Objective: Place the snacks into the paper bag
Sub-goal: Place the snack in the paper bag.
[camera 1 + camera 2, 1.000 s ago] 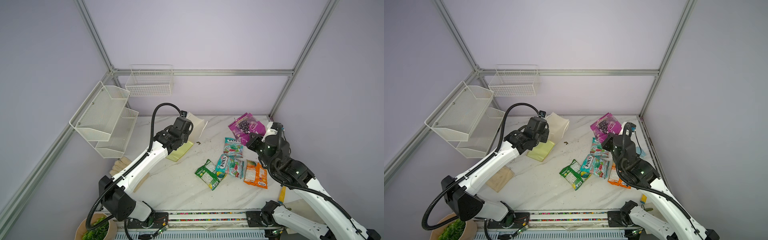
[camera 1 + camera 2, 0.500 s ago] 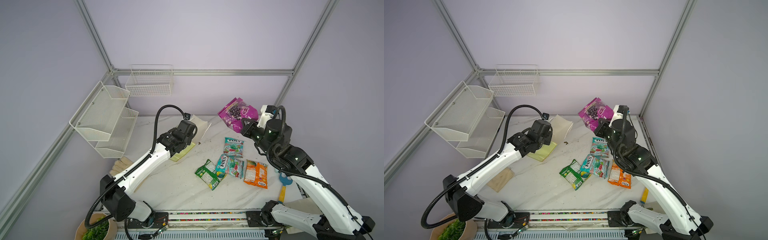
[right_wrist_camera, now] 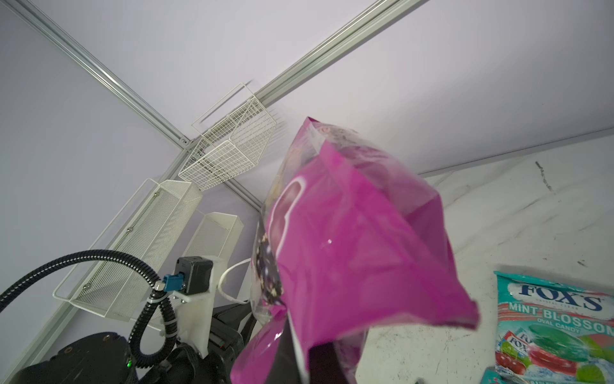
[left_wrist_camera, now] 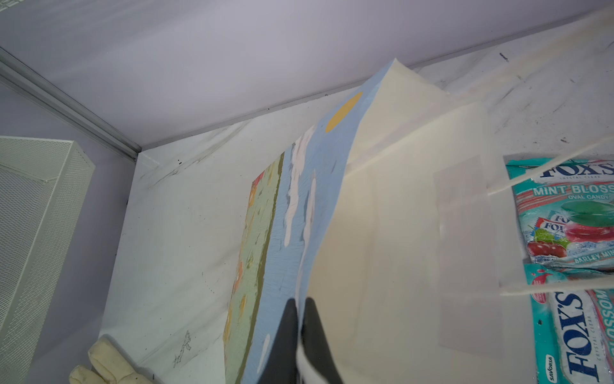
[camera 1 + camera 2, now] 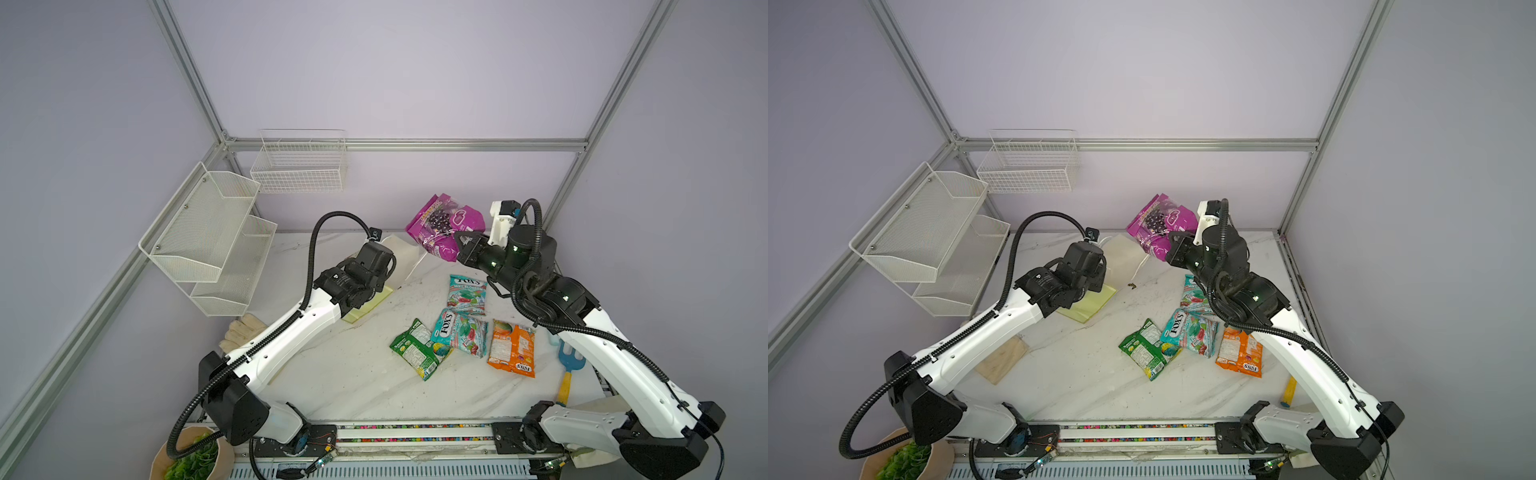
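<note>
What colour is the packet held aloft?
The packet is magenta-purple with a grape picture; best in a top view.

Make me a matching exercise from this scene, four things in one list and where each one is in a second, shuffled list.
Things:
1. purple packet
2. paper bag
3. green packet
4. orange packet

Places:
A. flat on the table beside the blue rake
B. held in the air by the right gripper
C. pinched by the fingers of the left gripper
D. flat on the table, touching a teal FOX'S packet

Pairs: 1-B, 2-C, 3-D, 4-A
</note>
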